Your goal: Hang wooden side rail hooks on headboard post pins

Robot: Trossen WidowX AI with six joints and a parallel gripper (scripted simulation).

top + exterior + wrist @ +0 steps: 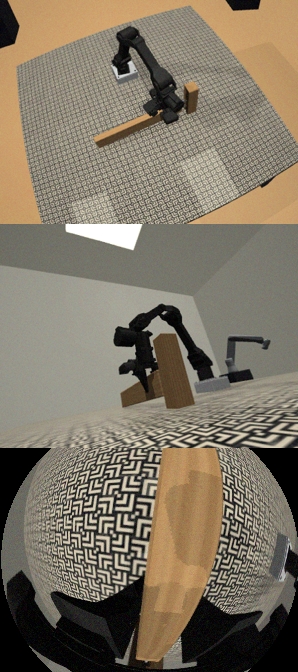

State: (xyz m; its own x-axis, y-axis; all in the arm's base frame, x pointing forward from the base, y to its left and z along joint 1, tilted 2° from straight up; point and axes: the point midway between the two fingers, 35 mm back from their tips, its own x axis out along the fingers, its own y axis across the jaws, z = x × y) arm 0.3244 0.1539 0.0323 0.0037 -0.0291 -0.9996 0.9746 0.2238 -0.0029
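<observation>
The wooden side rail (pixel 127 129) (pixel 132 395) (pixel 187 513) slopes: its far end is down on the patterned mat, and its end near the post is raised. My gripper (pixel 160 112) (pixel 148 384) (pixel 162 581) is shut on the rail near that raised end, one finger on each side. The headboard post (pixel 193 100) (pixel 175 372) stands upright close beyond the gripper. Its dark slot faces the rail in the top view. The rail's end comes close to the post's slot side, but the gripper and post hide the steel hooks and pins. I cannot tell whether they touch.
The arm's pale base plate (pixel 125 77) (pixel 212 385) stands behind, on the patterned mat (pixel 69 173). A grey arm (pixel 238 339) on a dark base is in the background of the exterior view. The post stands very near the gripper body.
</observation>
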